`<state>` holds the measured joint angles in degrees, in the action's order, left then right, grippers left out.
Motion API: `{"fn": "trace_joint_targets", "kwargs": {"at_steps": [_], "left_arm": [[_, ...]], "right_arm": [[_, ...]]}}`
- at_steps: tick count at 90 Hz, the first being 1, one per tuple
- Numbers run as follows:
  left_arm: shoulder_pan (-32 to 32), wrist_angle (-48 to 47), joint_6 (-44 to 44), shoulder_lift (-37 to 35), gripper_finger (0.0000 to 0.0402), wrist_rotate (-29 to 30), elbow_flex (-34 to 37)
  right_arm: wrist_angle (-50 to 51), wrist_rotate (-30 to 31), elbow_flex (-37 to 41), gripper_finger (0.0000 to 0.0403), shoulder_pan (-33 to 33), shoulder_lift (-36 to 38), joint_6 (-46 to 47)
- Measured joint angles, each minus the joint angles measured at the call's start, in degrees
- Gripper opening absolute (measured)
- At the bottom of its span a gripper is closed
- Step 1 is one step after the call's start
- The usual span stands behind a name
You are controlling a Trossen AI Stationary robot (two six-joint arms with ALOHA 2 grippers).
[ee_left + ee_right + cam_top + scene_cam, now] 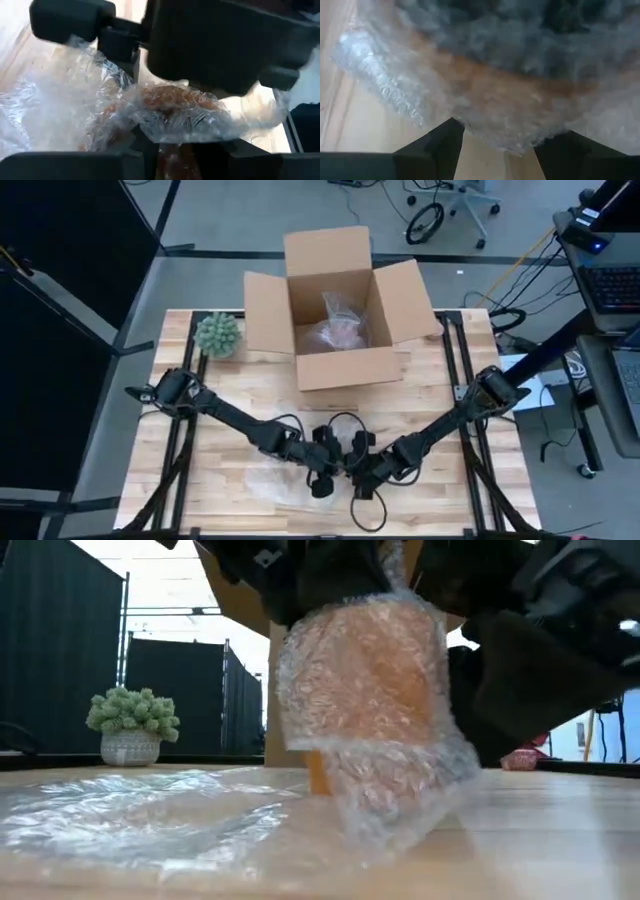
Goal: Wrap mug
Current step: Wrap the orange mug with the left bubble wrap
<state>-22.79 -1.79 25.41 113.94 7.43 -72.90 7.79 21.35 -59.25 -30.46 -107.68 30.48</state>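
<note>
**Both grippers meet at the wrapped mug, front centre of the table**

Your left gripper (322,470) and right gripper (362,472) sit almost touching each other near the front edge of the table (440,390), both arms reaching inward from the table's sides. Between them is the mug (365,680), an orange shape already covered in bubble wrap (400,780) and held just above the wood; in the low view a loose flap of wrap hangs from it down to the tabletop.

From the right wrist view, you see the right gripper's two fingers (432,145) standing apart with the wrapped bundle just beyond them, so that gripper reads as spread wide around the bundle. From the left wrist view, the wrapped mug lies right at the left gripper's fingers (75,167), with the other arm's dark body filling the space behind it; whether those fingers are pressed on the wrap you cannot tell.

More wrap spreads flat on the wood to the left of the grippers (275,483).

Farther back, an open cardboard box (340,370) stands at the table's rear centre with a wrapped item (340,330) inside. A small potted plant (218,335) sits just left of the box.
</note>
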Motion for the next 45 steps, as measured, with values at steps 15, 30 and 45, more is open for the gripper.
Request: {"fn": "trace_joint_targets", "kwargs": {"at_steps": [15,30,45], "left_arm": [[0.1,0.4,0.5,1.9,0.0095,-1.3,-0.1],[-0.2,-0.7,0.8,1.2,0.0095,-0.6,-0.4],[-0.4,-2.5,-0.4,-0.8,0.0095,-0.5,-1.5]], "right_arm": [[0.5,0.2,0.2,0.0205,0.0,0.1,0.4],[8.2,-4.0,-2.8,0.0205,0.2,2.2,2.3],[17.9,-5.5,-5.6,0.0205,-0.8,7.1,4.8]]}}
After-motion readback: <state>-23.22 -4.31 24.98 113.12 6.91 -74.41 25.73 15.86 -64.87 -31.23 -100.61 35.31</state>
